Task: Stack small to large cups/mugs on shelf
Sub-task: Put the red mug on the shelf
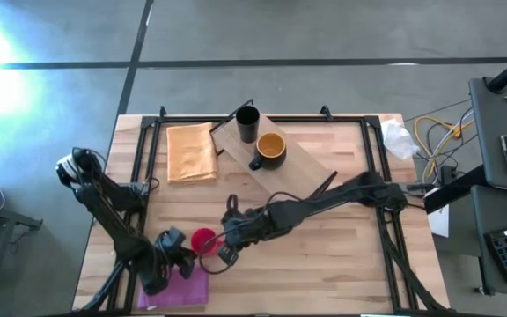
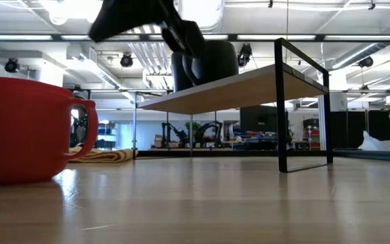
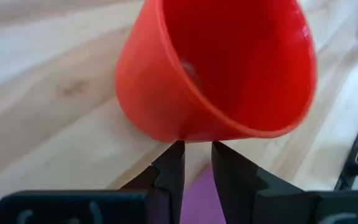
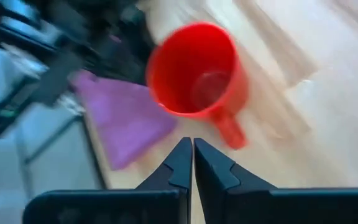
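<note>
The red mug [image 1: 203, 240] stands upright on its base on the table near the front left; it also shows in the low view [image 2: 26, 129]. My left gripper [image 3: 196, 163] is at the mug's near-left side, its fingers a narrow gap apart with nothing between them. My right gripper [image 4: 192, 163] is shut and empty, just right of the mug, facing the handle [image 4: 229, 130]. The narrow black cup [image 1: 247, 123] and the dark mug with a yellow inside [image 1: 271, 150] stand on the light-wood shelf [image 1: 306, 163] at the far middle. My left gripper's fingertips [image 3: 173, 155] stand right at the red mug's outer wall [image 3: 166, 127], just under the rim. I cannot tell whether they touch it. The mug rests on the table.
A purple mat [image 1: 183, 286] lies under my left gripper at the front edge. A folded orange-tan cloth [image 1: 192, 151] lies far left of the shelf. A crumpled white thing [image 1: 399, 136] lies at the far right corner. Bare wood shows at the front right.
</note>
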Robot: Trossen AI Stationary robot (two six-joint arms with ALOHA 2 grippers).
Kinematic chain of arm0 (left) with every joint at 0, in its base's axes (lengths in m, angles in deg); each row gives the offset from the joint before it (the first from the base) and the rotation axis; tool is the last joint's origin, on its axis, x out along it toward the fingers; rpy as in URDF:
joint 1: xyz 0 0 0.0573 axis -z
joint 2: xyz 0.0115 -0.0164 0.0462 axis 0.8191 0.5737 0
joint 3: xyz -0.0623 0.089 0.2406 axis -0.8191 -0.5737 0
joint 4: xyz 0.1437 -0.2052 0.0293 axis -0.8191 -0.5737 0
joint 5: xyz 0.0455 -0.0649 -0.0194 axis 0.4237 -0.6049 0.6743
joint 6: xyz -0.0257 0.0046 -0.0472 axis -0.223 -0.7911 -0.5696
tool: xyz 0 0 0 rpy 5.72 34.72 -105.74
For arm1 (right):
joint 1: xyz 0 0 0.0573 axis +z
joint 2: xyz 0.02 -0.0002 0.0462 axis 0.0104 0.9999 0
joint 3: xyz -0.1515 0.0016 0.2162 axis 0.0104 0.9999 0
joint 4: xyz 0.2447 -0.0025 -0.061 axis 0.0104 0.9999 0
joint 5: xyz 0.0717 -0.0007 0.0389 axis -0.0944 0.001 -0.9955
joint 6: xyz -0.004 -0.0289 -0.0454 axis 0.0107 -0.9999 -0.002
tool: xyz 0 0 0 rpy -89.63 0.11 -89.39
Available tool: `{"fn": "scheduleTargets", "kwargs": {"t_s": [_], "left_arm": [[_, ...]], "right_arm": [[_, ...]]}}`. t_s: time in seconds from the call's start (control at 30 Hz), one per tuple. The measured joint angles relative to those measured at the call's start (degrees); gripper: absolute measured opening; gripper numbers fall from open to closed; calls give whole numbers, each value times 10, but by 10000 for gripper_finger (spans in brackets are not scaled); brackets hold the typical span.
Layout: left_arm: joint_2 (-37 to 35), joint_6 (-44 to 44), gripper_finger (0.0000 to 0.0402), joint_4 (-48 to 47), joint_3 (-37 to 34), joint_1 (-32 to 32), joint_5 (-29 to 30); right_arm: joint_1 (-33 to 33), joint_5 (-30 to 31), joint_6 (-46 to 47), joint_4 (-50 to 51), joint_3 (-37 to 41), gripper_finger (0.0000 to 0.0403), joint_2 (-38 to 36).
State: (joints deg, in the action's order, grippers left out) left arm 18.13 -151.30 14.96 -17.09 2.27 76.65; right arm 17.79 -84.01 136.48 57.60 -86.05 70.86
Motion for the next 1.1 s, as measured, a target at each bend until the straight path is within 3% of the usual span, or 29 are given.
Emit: {"fn": "scheduleTargets", "kwargs": {"t_s": [0.37, 0.53, 1.1], "left_arm": [[-27, -1, 66, -68, -8, -15, 3], [-27, 0, 66, -71, -14, -29, 3], [-30, 17, 66, -61, -44, -88, 48]], "right_arm": [[-12, -22, -47, 87, -112, 9, 86], [-18, -52, -41, 96, -117, 8, 101], [-19, -64, -47, 95, -113, 9, 101]]}}
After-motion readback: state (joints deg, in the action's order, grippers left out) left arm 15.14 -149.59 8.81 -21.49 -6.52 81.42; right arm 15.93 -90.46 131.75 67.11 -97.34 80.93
